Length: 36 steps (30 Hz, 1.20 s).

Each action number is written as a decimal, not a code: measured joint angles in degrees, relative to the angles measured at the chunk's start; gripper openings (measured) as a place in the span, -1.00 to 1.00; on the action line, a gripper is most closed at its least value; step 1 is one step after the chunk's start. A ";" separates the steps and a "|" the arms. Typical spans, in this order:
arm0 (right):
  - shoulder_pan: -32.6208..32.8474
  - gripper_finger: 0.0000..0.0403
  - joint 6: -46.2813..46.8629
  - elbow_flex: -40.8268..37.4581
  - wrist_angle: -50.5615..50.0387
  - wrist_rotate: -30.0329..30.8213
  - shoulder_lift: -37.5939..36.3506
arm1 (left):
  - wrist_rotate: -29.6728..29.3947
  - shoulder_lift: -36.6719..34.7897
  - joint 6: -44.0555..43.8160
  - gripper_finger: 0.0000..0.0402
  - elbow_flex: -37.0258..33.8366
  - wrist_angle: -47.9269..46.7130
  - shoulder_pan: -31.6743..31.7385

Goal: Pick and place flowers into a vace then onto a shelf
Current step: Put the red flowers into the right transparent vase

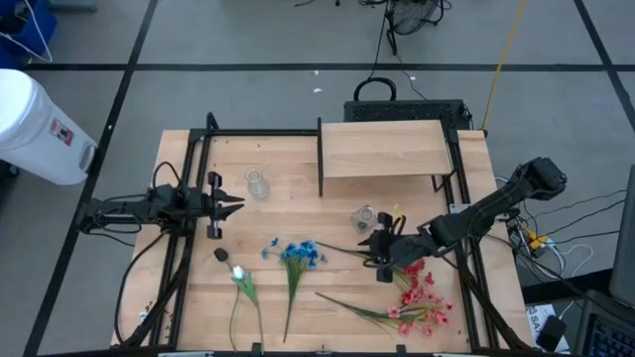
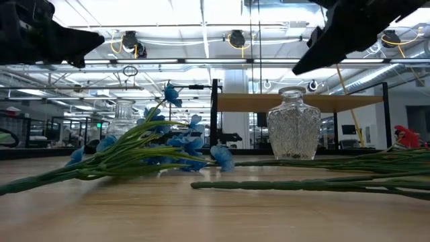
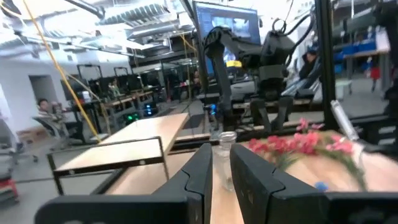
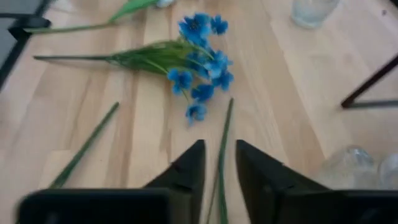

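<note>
The flowers lie flat on the tabletop: a blue bunch (image 1: pixel 296 255) (image 4: pixel 202 68), a white bud stem (image 1: pixel 238 273) and red-pink sprays (image 1: pixel 417 297) (image 3: pixel 305 143). Two glass vases stand upright, one (image 1: pixel 257 184) near the left gripper and one (image 1: pixel 364 218) (image 2: pixel 293 124) by the right gripper. The shelf (image 1: pixel 382 149) stands raised at the far side. My right gripper (image 1: pixel 375 244) (image 4: pixel 219 146) is open and hovers above the table, its fingers on either side of a long green stalk (image 4: pixel 227 118) below them. My left gripper (image 1: pixel 234 206) (image 3: pixel 221 168) hangs in the air with a narrow gap, holding nothing.
A thin black open frame supports the shelf's left end. Black frame rails (image 1: pixel 189 198) run along both table sides. A white container (image 1: pixel 35 124) stands on the floor beyond the left edge. Bare wood lies between the vases and the shelf.
</note>
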 joint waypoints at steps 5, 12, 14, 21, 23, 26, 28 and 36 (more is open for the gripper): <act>0.09 -0.12 3.68 0.00 -2.59 -0.14 2.08 | -1.17 0.00 1.66 -0.68 0.00 -0.76 0.00; -0.41 -0.03 4.66 -0.02 -4.14 -4.80 11.33 | -1.15 -0.02 0.61 -0.68 0.00 -0.45 0.00; -0.82 -0.05 4.74 -0.07 -4.81 -4.78 13.02 | -1.14 0.00 1.35 -0.68 0.00 -0.58 0.00; -1.16 -0.13 10.39 -0.02 -8.58 -4.66 14.78 | -1.15 -0.02 2.65 -0.68 0.00 2.75 0.00; -1.12 -0.13 11.69 -0.02 -8.61 -4.72 14.85 | -1.09 0.00 2.54 -0.68 0.00 3.39 0.00; -1.10 -0.12 13.18 -0.02 -8.57 -4.78 15.62 | -1.08 -0.02 2.11 -0.68 0.00 6.19 0.00; -1.13 -0.12 13.81 -0.02 -8.45 -4.77 16.44 | -1.10 -0.02 2.28 -0.68 0.00 7.38 0.00; -2.27 -0.15 15.75 0.20 -7.21 -5.98 19.63 | -1.04 -0.01 1.34 -0.68 0.00 9.67 0.00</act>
